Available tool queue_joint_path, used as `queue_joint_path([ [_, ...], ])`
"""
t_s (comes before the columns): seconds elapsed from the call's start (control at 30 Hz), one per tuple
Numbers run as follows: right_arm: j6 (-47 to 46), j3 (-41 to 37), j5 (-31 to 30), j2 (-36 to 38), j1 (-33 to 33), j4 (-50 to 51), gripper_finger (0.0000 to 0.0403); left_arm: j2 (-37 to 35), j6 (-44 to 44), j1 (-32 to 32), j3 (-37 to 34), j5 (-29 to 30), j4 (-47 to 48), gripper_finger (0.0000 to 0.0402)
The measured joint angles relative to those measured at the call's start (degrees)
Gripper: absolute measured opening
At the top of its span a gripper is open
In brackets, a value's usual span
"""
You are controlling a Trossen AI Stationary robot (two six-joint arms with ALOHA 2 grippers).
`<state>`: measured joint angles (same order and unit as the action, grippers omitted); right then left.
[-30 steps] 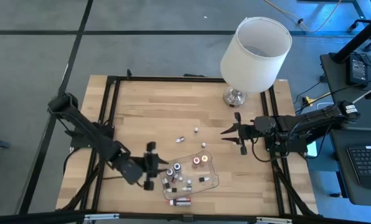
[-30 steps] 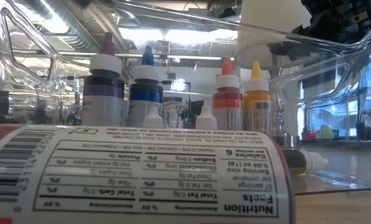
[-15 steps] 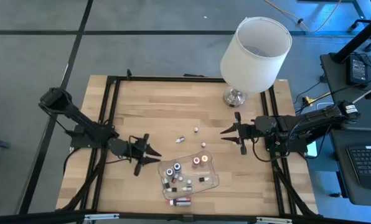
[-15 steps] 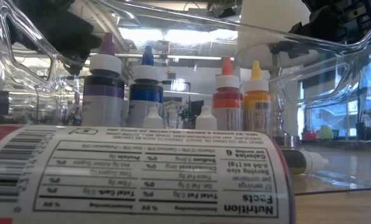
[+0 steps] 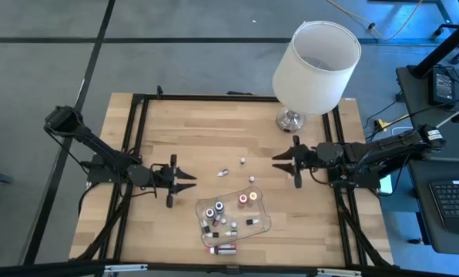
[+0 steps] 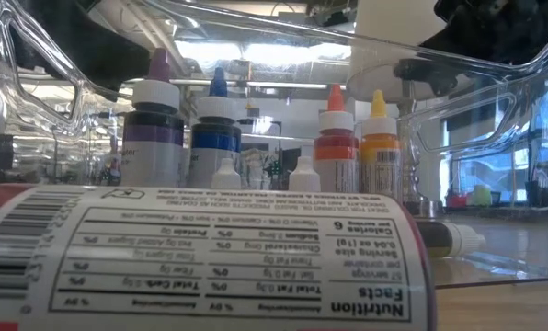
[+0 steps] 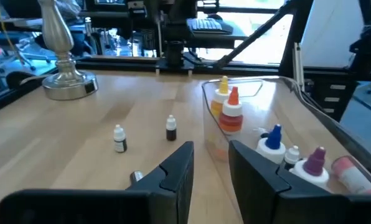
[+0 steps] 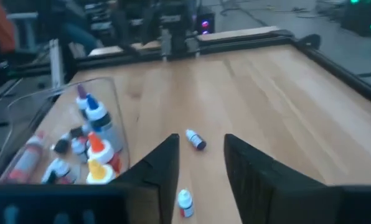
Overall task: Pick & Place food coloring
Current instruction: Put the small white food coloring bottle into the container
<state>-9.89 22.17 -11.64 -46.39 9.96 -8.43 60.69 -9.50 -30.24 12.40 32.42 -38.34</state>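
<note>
Our left gripper [image 5: 185,183] hovers empty, fingers narrowly parted, with the clear shallow plastic tray [image 5: 265,216] of upright dropper bottles just ahead of it. Our right gripper [image 5: 284,162] is likewise narrowly parted and empty; three tiny white-capped food coloring bottles [image 5: 224,171] lie loose on the wooden table [image 5: 199,131] between both grippers.

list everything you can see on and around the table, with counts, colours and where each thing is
lamp: one, white shade, silver base, far right corner of the table
clear tray: one, near edge of the table, middle
dropper bottles in the tray: at least four upright, purple, blue, red-orange, yellow tops
labelled tube: one, lying on the table beside the tray's near edge
tiny loose bottles: three, white caps, on bare wood beyond the tray
left gripper: fingers open, left of the tray
right gripper: fingers open, near the lamp base
</note>
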Motion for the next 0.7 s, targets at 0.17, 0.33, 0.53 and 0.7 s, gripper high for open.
queue_joint_path([
  [0.17,0.09,0.0,-8.48,0.0,0.02,-0.84,0.018,0.0,-0.1,0.0,0.0,-0.23,0.04,0.0096],
  [0.33,2.65,0.0,-15.34,0.0,0.01,-1.95,0.022,0.02,-0.19,0.0,0.02,-0.25,0.84,0.0093],
  [0.53,4.34,0.0,-15.14,-1.09,0.0,-7.44,0.0234,0.04,-0.19,0.0,0.02,-0.28,0.89,0.0097],
  [0.7,7.27,3.26,-9.87,-7.23,-1.73,-8.53,0.0225,0.04,-0.19,0.0,0.02,-0.3,1.0,0.0097],
])
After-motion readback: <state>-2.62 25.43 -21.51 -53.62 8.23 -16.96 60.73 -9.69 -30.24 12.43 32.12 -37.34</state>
